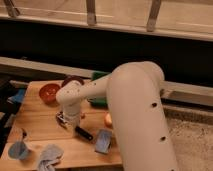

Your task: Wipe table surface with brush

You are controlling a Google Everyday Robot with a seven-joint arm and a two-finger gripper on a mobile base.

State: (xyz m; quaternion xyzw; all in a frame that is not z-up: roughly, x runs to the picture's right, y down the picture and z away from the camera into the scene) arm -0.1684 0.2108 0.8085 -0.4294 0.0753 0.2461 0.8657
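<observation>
The brush [82, 132] is low at the table surface [37, 125], at about seven o'clock from frame centre: a short straight black handle pointing toward four o'clock, its head by the arm's wrist and hard to make out. The gripper [63, 119] sits right at that head end, down at the wood, fingers pressed together; whether they pinch the brush I cannot tell. The big white arm [132, 115] sweeps in from five o'clock and covers much of the tabletop. Counting now: one red bowl [49, 92] at ten o'clock of the gripper, one dark bowl [71, 80] beyond it, one green tray [98, 76], one blue sponge [104, 141] just past the handle tip, one orange round thing [107, 119], one crumpled cloth [48, 156], one blue cup [18, 149].
</observation>
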